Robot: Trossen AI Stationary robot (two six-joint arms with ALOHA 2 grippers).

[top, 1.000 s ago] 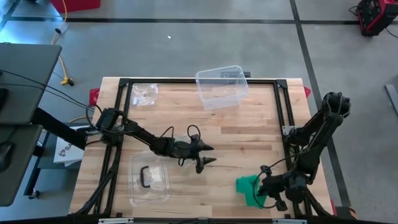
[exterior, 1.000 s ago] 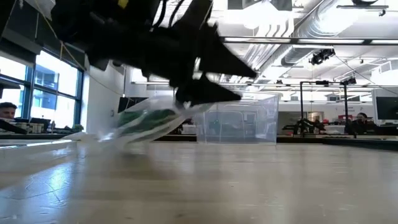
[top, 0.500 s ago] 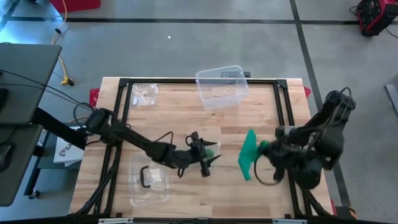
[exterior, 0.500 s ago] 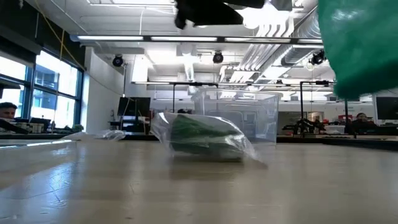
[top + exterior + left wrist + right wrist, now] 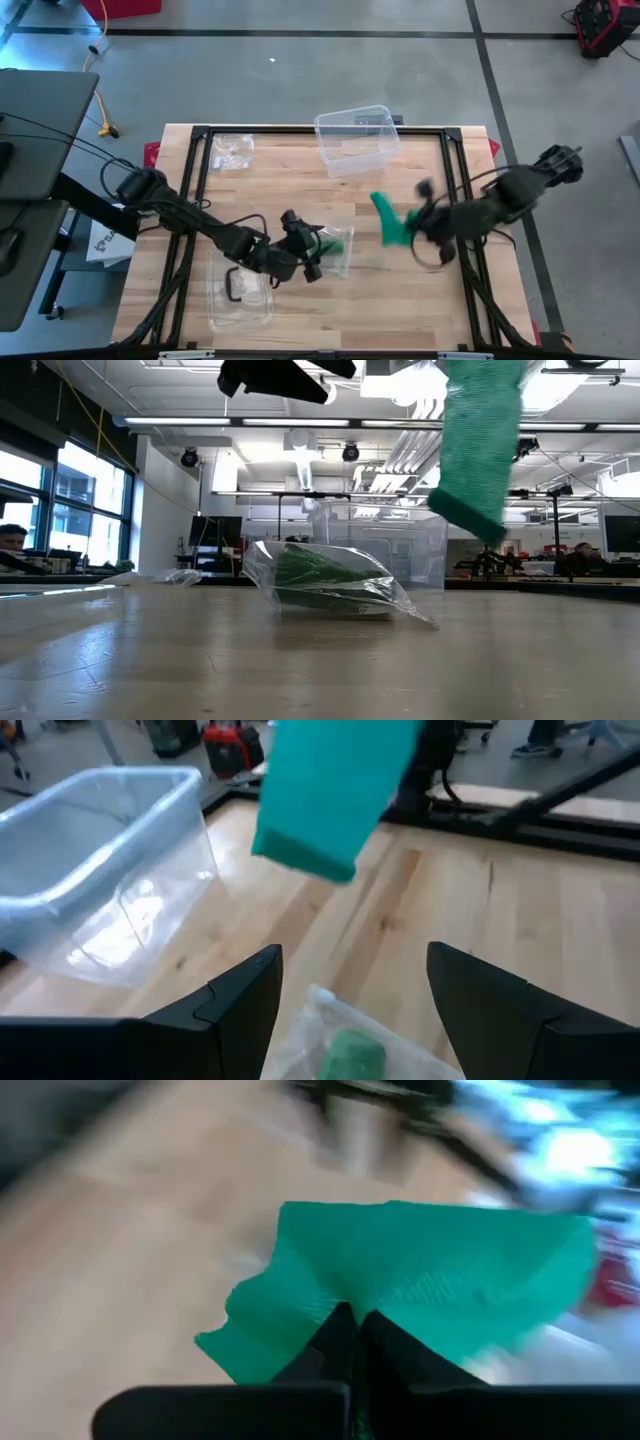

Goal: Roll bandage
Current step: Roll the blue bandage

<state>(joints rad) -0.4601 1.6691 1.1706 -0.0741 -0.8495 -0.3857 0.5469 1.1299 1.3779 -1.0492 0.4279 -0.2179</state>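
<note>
The right gripper (image 5: 418,228), pinched tight on the green bandage (image 5: 388,217), has swung it up over the table middle, while the left gripper (image 5: 305,262), fingers wide, has backed off the bagged roll (image 5: 333,246), so rolling can start.

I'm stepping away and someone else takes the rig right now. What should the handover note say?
Right gripper: shut on the green bandage strip, held in the air over the table's right half; the strip hangs loose.
Left gripper: open, empty, raised well above the clear bag, which holds a green bandage roll and lies mid-table.
Also on the table: an open clear bin at the far edge, a clear tray near the front left, a crumpled empty bag at the far left.
Done: strip picked up.
Left: rolling it; nothing is rolled yet.
</note>
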